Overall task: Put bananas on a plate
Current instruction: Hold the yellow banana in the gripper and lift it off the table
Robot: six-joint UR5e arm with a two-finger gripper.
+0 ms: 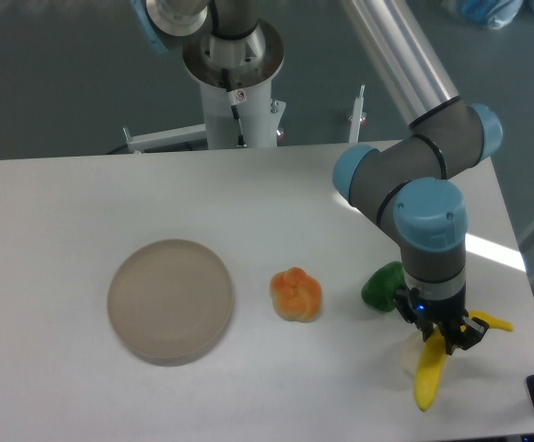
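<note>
The yellow banana is at the front right of the white table, one end pointing toward the front edge and its thin stem end sticking out to the right. My gripper points down at a slight tilt and is shut on the banana near its stem end. I cannot tell whether the banana's low end touches the table. The round beige plate lies flat and bare at the left centre, far to the left of the gripper.
An orange bell-pepper-like fruit sits between plate and gripper. A green object lies just left of my wrist. A whitish pear is partly hidden behind the banana. The table's right and front edges are close to the gripper.
</note>
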